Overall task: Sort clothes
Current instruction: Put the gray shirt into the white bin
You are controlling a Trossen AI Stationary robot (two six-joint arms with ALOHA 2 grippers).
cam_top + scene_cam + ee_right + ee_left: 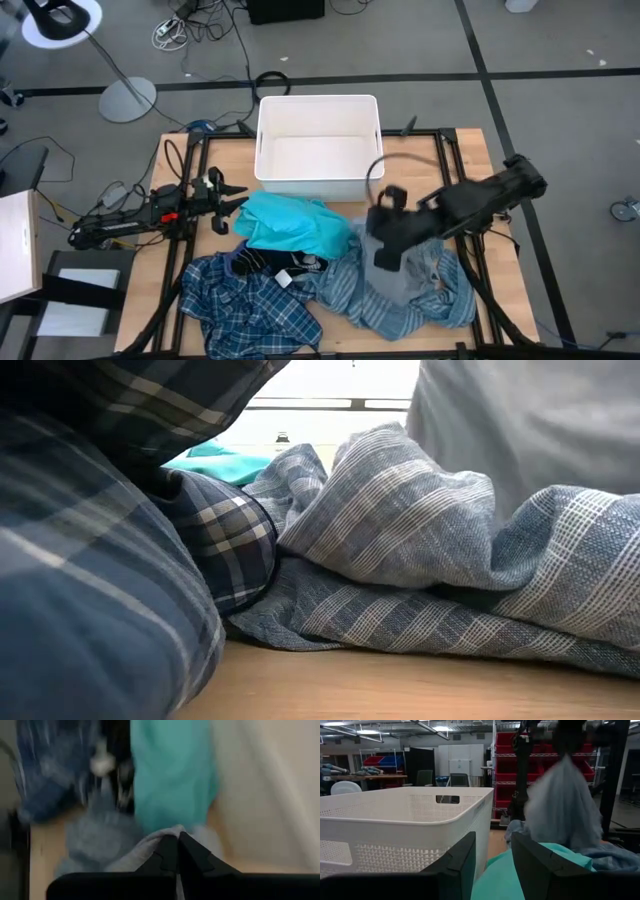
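The clothes lie in a heap on the near half of the table. There is a turquoise tee, a blue-white plaid shirt, a grey-blue striped shirt and small black pieces. My right gripper hangs above the heap's right part, shut on a pale grey cloth. That cloth is a garment of its own, not part of the striped shirt. My left gripper waits open at the table's left, beside the tee. The white bin stands at the far edge. My right gripper pinches a bunched bit of the pale grey cloth between its two shut fingers. It comes slanting down from the table's right. The cloth hangs below the fingers in a widening drape, and its lower part rests on the striped shirt.
The white bin has perforated walls and an open top, and nothing shows inside it. The table's black frame rails run along both sides. Bare wood shows at the near right corner and beside the bin. Red storage bins stand in the room behind.
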